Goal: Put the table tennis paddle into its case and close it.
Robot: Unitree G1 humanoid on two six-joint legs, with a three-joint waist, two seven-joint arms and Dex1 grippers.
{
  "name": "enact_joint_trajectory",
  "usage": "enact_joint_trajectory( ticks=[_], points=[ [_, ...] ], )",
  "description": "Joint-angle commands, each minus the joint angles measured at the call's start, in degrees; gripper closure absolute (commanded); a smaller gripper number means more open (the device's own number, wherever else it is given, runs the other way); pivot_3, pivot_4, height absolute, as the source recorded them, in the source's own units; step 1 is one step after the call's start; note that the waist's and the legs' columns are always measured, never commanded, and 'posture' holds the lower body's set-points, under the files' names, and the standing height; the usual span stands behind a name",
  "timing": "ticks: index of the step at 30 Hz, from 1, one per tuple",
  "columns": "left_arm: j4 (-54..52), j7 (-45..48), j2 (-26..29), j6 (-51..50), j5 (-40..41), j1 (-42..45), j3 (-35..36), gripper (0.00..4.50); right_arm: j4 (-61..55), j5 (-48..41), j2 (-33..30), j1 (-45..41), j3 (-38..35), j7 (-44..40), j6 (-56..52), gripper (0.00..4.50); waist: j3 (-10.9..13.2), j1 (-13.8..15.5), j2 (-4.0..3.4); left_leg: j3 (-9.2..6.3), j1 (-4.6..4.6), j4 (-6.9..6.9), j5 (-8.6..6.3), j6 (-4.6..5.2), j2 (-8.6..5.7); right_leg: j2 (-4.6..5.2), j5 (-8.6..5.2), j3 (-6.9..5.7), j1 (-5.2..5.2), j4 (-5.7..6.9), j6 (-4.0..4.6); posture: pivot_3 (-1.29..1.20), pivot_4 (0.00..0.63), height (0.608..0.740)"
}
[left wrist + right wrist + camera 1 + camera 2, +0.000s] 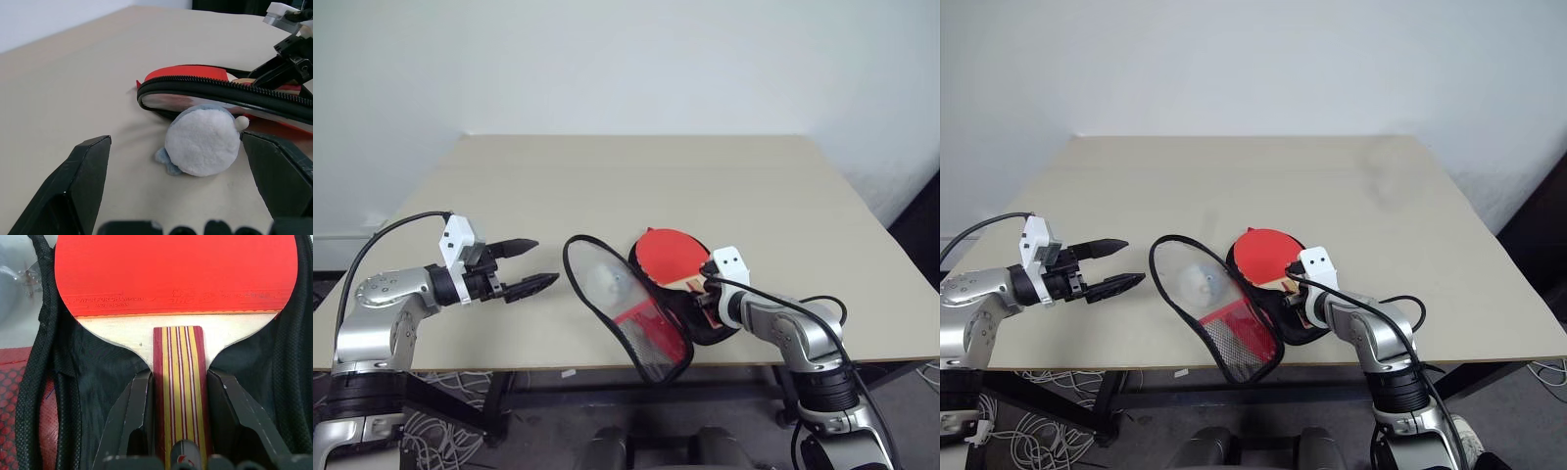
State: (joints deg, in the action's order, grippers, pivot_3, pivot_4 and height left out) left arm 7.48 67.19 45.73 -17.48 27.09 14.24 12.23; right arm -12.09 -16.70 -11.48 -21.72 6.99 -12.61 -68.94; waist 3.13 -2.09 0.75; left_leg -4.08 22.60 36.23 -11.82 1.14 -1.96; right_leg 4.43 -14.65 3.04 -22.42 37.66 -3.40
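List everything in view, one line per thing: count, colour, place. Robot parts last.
table: one, beige, spanning the scene against a white wall.
case: one, red outside with black lining and zipper rim, lying open near the table's front edge, its flap raised on the left.
table tennis paddle: one, red face with striped wooden handle, lying over the open case's black lining.
plush toy: one, pale grey-white, on the table beside the case's zipper rim.
cables: several, white, on the floor under the table.
left gripper: one, black fingers, open, held above the table left of the case.
right gripper: one, black fingers, shut on the paddle's handle.
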Motion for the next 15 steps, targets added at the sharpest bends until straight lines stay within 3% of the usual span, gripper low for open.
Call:
enact_joint_trajectory(
  ticks=[1, 15],
  points=[
    [-2.0, -0.2, 1.2, -0.2, 1.0, 0.3, 1.9, 0.0, -1.1, 0.8, -0.4, -0.2, 0.0, 0.4, 0.3, 3.32, 0.0, 0.0, 0.0, 0.0, 0.0, 0.0, 0.0, 0.0, 0.0, 0.0, 0.0, 0.01, 0.0, 0.0, 0.0, 0.0, 0.0, 0.734],
    [-1.3, -0.2, 1.2, -0.1, 1.1, 0.7, 1.5, 0.0, -4.7, 0.2, -2.9, 1.4, 0.9, -0.1, -2.2, 3.32, 0.0, 0.0, 0.0, -0.02, 0.01, 0.0, 0.0, 0.0, -0.01, 0.01, -0.01, -0.01, 0.0, -0.02, -0.02, 0.0, 0.0, 0.734]
  ],
)
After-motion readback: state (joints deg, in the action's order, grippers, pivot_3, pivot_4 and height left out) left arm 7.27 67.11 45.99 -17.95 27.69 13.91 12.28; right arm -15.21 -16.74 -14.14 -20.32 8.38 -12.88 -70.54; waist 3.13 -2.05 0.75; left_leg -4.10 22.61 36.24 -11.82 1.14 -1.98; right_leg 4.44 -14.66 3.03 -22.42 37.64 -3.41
